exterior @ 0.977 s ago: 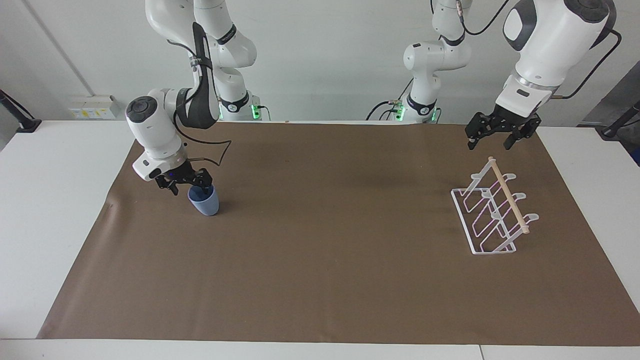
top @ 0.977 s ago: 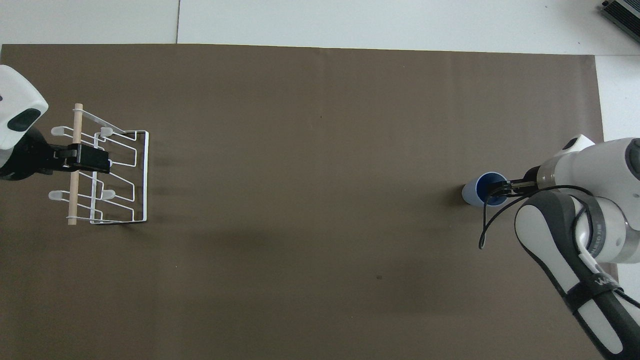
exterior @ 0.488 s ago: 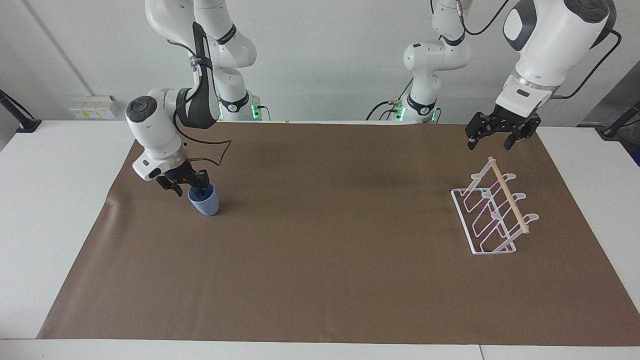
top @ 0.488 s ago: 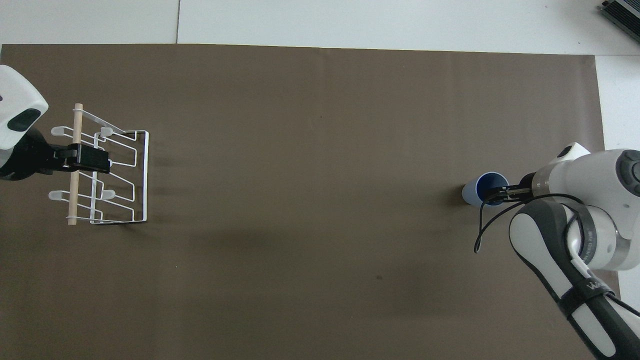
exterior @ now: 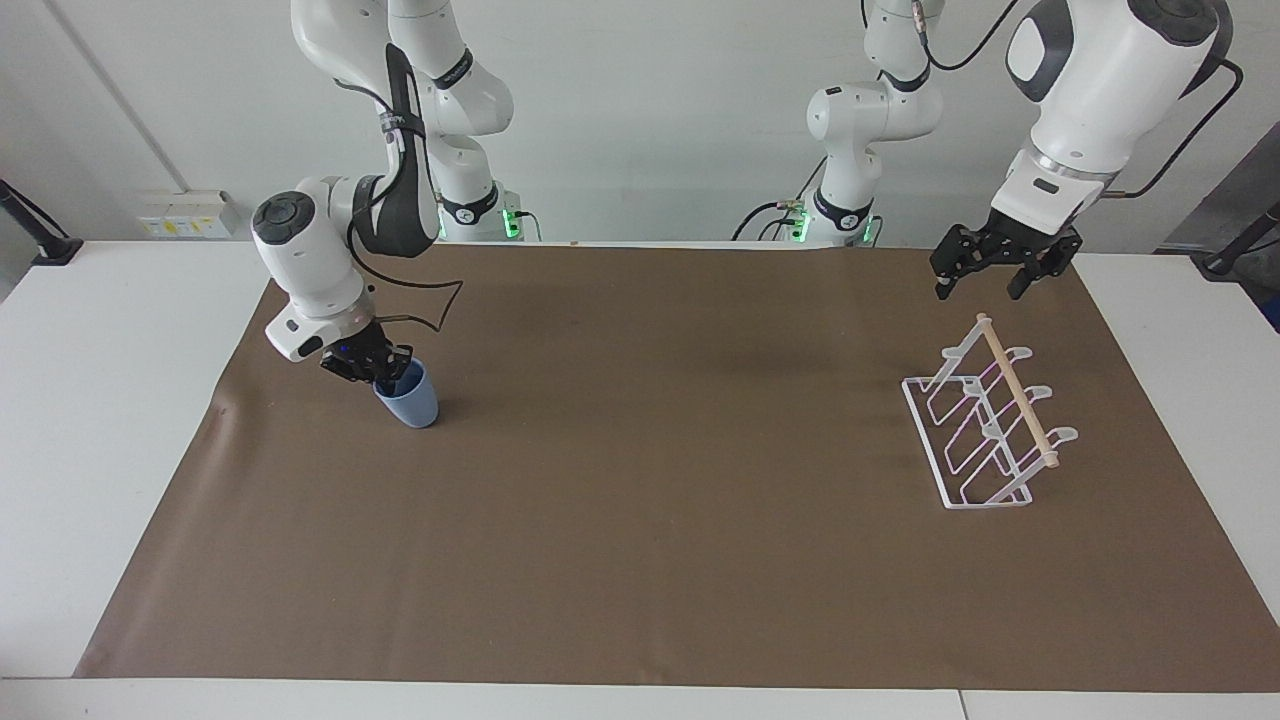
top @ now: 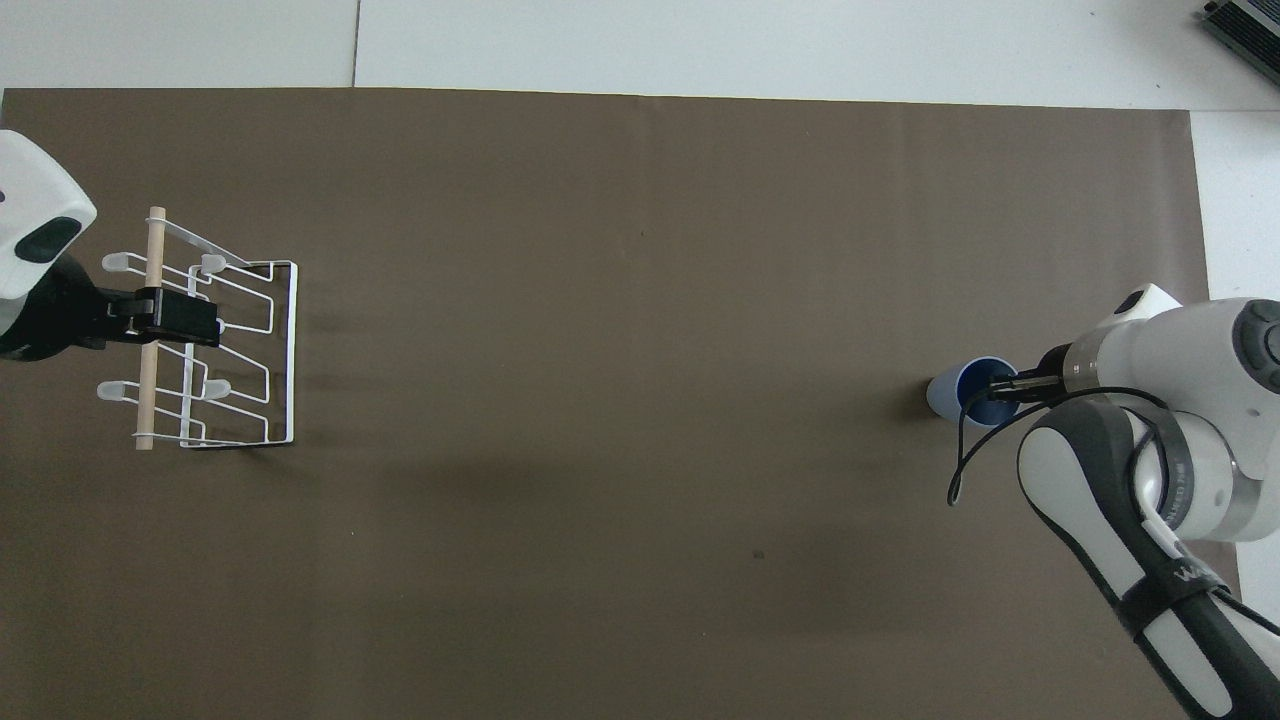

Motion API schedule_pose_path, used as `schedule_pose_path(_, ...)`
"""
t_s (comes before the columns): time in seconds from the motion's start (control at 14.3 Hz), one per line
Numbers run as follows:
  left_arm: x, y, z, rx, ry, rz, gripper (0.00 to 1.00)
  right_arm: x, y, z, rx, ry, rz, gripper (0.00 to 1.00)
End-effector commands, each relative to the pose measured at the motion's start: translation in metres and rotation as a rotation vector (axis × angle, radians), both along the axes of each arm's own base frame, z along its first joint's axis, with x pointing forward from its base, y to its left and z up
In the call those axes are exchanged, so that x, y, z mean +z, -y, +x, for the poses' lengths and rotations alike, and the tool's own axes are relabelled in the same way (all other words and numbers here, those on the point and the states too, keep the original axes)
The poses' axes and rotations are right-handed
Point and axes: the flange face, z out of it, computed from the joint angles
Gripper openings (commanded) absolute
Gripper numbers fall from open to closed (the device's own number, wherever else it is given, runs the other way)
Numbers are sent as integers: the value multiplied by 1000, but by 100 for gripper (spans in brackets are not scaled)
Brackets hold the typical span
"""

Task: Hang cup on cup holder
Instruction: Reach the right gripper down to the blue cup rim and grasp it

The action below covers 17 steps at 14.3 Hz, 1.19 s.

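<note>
The right gripper (exterior: pixel 378 372) is clamped on the cup's (exterior: pixel 409 398) rim, lift and hanging on the cup holder (exterior: pixel 985 430) remaining, while the left gripper (exterior: pixel 988 275) waits, fingers apart, above it.

**Right arm pinching, left arm just hanging out**

The right arm is reaching down low, wrist tilting toward 5 o'clock in the facing view, and the right gripper (exterior: pixel 385 373) is pinching its fingers together on the cup (exterior: pixel 410 398) rim. The left arm is waiting up high, left gripper (exterior: pixel 983 285) spreading wide, pointing down at 6 o'clock.
</note>
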Motion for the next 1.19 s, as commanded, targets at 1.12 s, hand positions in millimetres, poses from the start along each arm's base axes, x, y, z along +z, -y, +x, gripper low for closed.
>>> schedule_pose_path(1.12,3,-2,-4,-10,-7,18,100,82,0,54,16,-32,-13,0)
